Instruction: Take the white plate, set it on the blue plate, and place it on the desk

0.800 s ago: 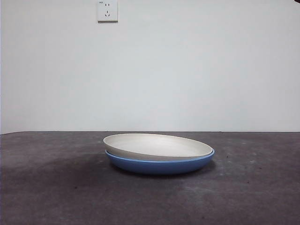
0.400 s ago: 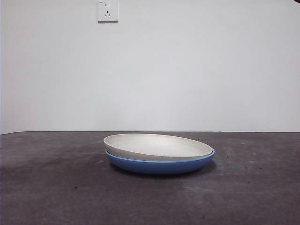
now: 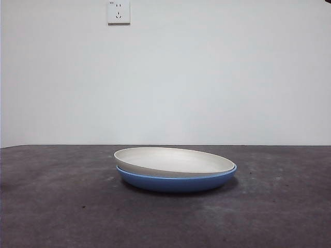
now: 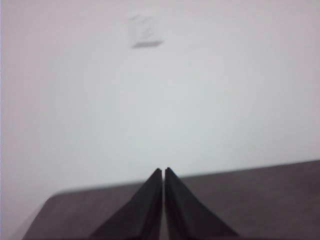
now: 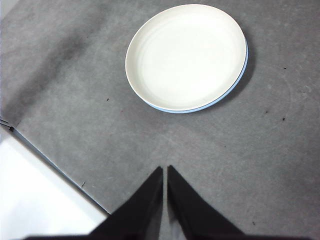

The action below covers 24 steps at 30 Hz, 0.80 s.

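White plate (image 3: 173,160) nested on blue plate (image 3: 178,182), slightly off-centre, pair resting mid-desk (image 3: 57,206), left gripper (image 4: 163,172) jaws pressed together, raised, facing wall with socket (image 3: 118,12), right gripper (image 5: 164,170) jaws pressed together, above desk, well apart from plates

Only obstacle on the desk (image 3: 62,206): white plate (image 3: 173,160) nested in the blue plate (image 3: 176,183), mid-table. Bare desk on every side of the stack, open air above it. Right gripper (image 5: 165,170) is high and well back from the stack, jaws closed. Left gripper (image 4: 163,171) faces the wall (image 4: 225,90), jaws closed.
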{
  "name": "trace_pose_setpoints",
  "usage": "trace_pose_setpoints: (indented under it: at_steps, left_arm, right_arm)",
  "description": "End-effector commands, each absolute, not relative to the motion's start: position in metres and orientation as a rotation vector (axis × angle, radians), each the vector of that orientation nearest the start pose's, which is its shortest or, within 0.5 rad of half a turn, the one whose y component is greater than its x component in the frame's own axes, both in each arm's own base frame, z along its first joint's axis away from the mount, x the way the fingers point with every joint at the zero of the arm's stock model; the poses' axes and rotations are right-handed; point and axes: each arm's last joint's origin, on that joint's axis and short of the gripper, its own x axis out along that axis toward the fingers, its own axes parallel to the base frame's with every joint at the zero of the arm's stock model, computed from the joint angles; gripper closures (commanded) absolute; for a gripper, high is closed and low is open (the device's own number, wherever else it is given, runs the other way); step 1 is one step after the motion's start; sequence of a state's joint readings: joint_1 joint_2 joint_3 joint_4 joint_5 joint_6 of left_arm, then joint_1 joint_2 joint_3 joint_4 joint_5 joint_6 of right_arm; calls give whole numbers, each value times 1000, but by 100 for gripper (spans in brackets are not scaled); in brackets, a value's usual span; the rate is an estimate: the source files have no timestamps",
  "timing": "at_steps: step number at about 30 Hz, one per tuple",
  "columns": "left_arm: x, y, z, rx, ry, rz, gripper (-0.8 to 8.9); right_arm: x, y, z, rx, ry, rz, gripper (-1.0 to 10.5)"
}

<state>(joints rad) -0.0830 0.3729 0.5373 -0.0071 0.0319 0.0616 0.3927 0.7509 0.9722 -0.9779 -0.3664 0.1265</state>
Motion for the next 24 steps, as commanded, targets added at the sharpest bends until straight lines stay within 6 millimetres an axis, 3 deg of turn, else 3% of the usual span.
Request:
trace_pose_setpoints:
  at_steps: [1,11,24]
  left_arm:
    - [101,-6,290,68,-127,-69,804]
    - [97,-1,205,70,-25,-20,804]
    - [94,-1,165,50,97,-24,804]
  right_arm:
    - [109,57,337,90,791,687,938]
    - [109,57,337,89,790,687,938]
    - [109,57,337,90,790,687,938]
